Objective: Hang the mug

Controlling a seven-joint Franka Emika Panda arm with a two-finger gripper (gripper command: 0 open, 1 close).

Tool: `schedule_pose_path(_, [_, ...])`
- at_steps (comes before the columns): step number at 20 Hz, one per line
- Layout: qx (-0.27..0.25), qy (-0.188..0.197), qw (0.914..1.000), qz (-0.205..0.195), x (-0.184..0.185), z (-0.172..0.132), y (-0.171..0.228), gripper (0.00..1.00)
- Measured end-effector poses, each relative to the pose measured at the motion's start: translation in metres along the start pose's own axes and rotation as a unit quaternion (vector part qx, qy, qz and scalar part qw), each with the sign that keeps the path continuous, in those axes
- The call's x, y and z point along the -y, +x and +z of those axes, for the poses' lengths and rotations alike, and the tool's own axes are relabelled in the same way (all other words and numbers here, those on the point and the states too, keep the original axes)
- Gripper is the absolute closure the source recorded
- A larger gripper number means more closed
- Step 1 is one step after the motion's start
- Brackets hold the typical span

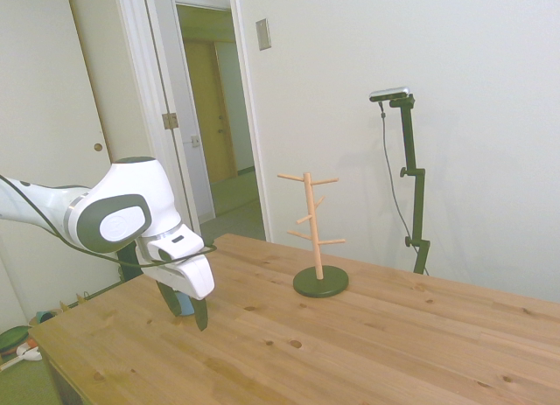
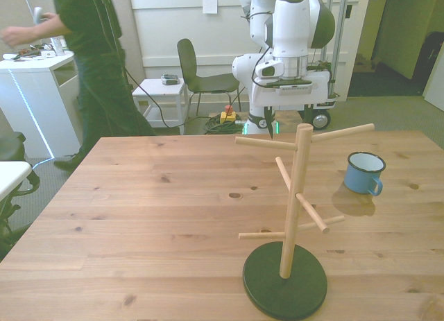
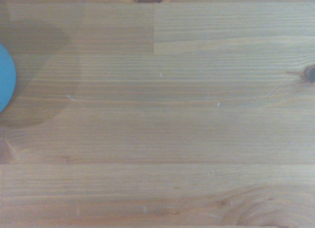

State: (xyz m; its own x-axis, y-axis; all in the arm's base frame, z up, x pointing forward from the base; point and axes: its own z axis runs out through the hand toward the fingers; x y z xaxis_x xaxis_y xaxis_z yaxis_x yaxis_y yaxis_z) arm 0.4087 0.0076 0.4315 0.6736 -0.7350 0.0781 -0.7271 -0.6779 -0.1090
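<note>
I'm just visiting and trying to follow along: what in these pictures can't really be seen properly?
- Mug: in the side view the gripper covers nearly all of it; in the wrist view only a blue sliver shows, cut off by the picture's edge.
- Gripper: its fingers are small and hard to make out beside the peg stand's top in the front view, though the side view shows them open.
- Person: cut off by the front view's top edge.

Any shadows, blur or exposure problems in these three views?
Front view: sharp, mug casts a soft shadow on the table. Side view: pale and washed out, gripper hides most of the mug. Wrist view: soft focus, only a blue sliver of mug with its shadow.
</note>
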Motion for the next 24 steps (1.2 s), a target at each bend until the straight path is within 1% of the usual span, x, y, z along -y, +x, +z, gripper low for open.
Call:
schedule_pose_path(3, [0.001,0.003,1.0,0.001,-0.003,0.0,0.004,0.0])
schedule_pose_path(7, [-0.009,0.02,0.9996,0.015,-0.005,-0.006,0.015,0.0])
schedule_pose_path(10, [-0.015,0.037,0.9989,0.026,0.002,-0.005,0.02,0.0])
schedule_pose_path(13, [-0.015,0.047,0.9981,0.036,0.02,0.004,0.021,0.0])
schedule_pose_path(17, [-0.014,0.053,0.9977,0.038,0.054,0.013,0.004,0.0])
schedule_pose_path(20, [-0.015,0.06,0.9974,0.037,0.073,0.011,-0.01,0.0])
schedule_pose_path(24, [-0.022,0.074,0.9962,0.039,0.092,0.008,-0.015,0.0])
